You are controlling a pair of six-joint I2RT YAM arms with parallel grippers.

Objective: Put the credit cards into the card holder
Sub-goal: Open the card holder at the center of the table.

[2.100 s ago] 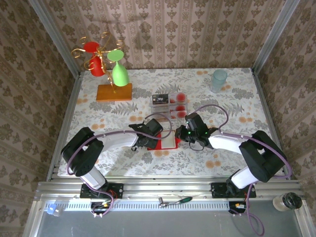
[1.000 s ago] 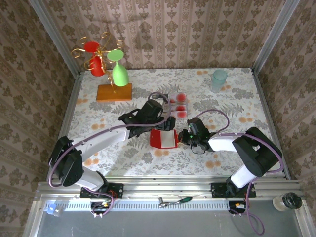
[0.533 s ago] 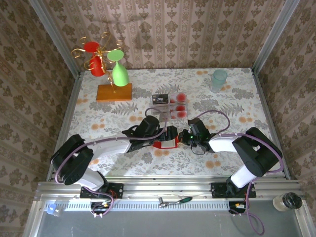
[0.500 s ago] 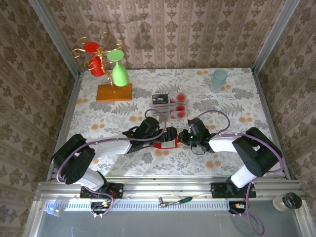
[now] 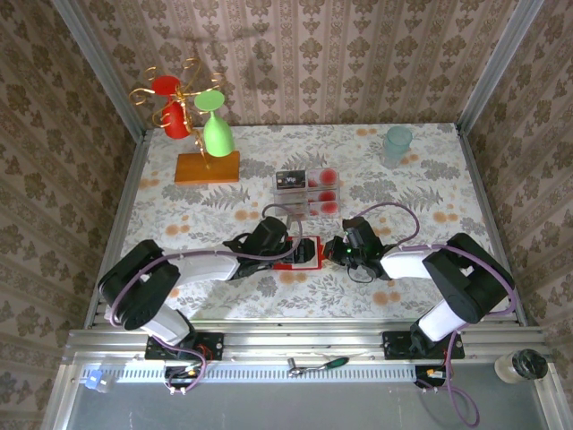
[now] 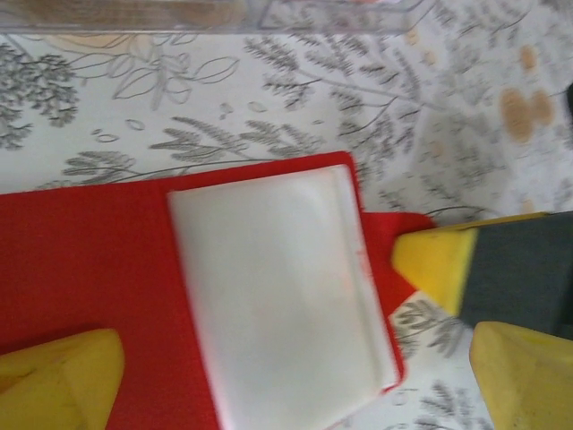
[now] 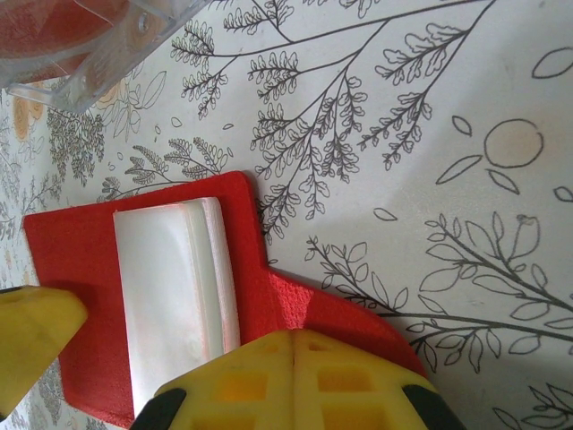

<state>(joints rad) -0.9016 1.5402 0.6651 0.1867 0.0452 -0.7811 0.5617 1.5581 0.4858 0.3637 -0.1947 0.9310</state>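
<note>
The card holder (image 5: 306, 254) lies flat on the table (image 5: 430, 184) between the arms — thin, light and floppy, likely to slide unless pinned by an edge. The right gripper (image 7: 291, 376) is clamped on its corner flap (image 7: 322, 313); the left gripper (image 6: 291, 369) straddles the pale pocket (image 6: 269, 269), jaws wide.

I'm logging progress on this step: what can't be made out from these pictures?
Top view: the left end effector covers much of the card holder.
Both wrist views: the pale pocket is milky, so a card inside cannot be told.
Right wrist: the right end effector hides the flap end; pinched or pressed is unclear.
Wrist views: the frame edge cuts off the clear tray; from the top, the credit cards have markings too small to read.
</note>
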